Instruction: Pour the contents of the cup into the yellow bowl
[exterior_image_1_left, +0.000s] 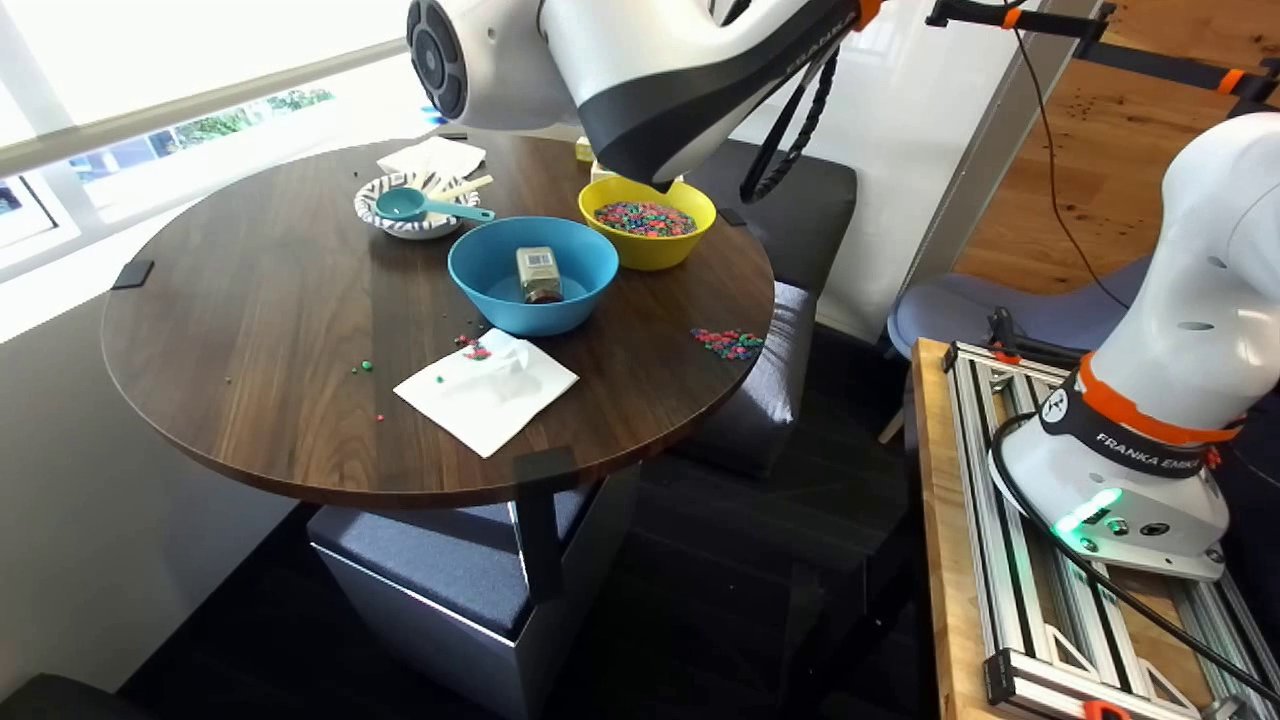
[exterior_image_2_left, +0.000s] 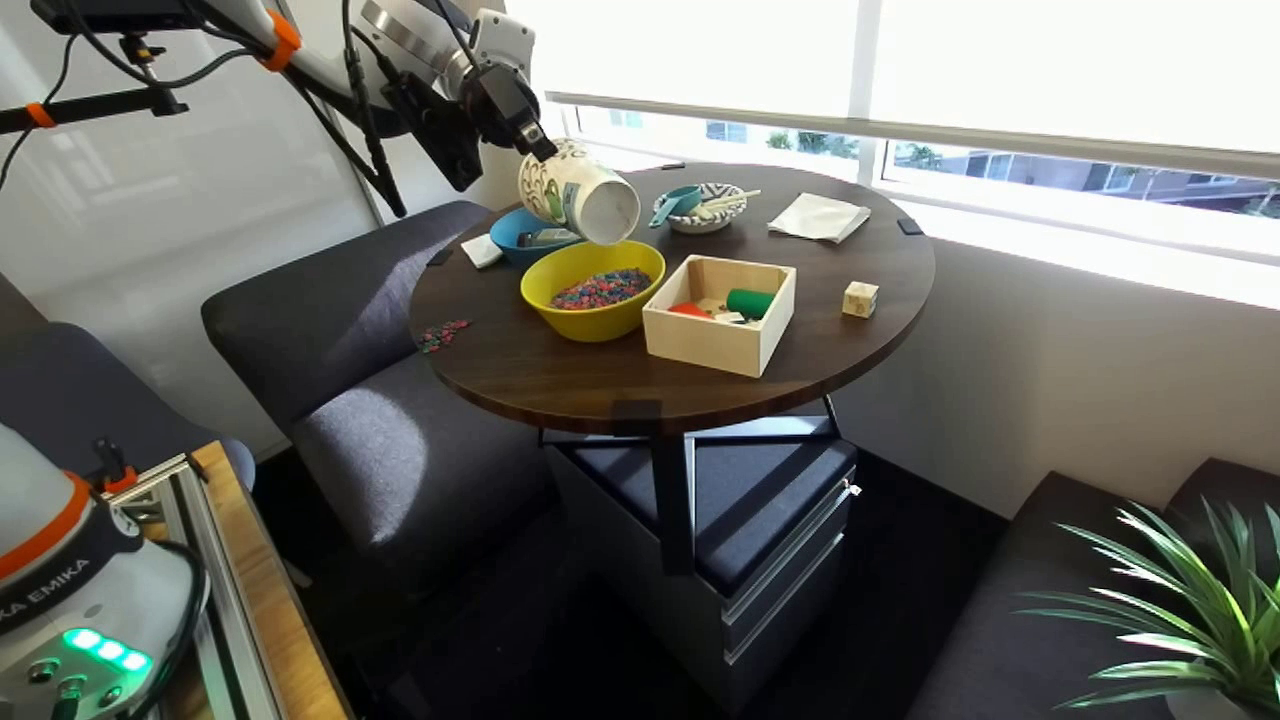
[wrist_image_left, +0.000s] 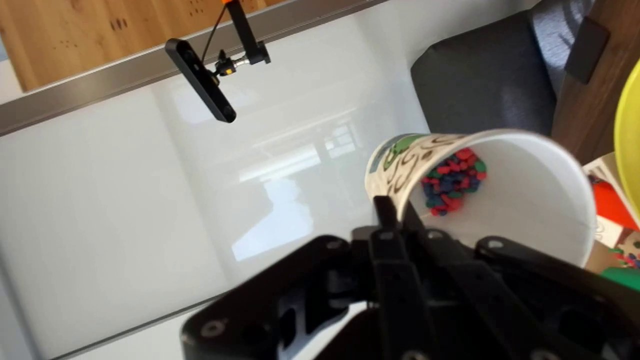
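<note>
The white paper cup (exterior_image_2_left: 560, 188) with green print lies sideways in the air, tilted, its base toward the camera in an exterior view. My gripper (exterior_image_2_left: 538, 150) is shut on the cup's wall at the rim. In the wrist view the fingertips (wrist_image_left: 395, 212) pinch the rim, one inside and one outside. Small red, blue and green pieces (wrist_image_left: 452, 182) lie inside the cup (wrist_image_left: 525, 195). The yellow bowl (exterior_image_2_left: 590, 325) stands on the table below the cup, holding many such pieces; it also shows in an exterior view (exterior_image_1_left: 650, 253), where the cup and gripper are hidden, and in the wrist view (wrist_image_left: 631, 135).
The blue bowl (exterior_image_1_left: 535, 315) with a small jar stands beside the yellow bowl. A wooden box (exterior_image_2_left: 705, 345) with blocks stands on its other side. A patterned dish (exterior_image_1_left: 415, 228) with spoons and a napkin (exterior_image_1_left: 485, 395) lie on the table. Loose pieces (exterior_image_1_left: 728, 343) lie near the edge.
</note>
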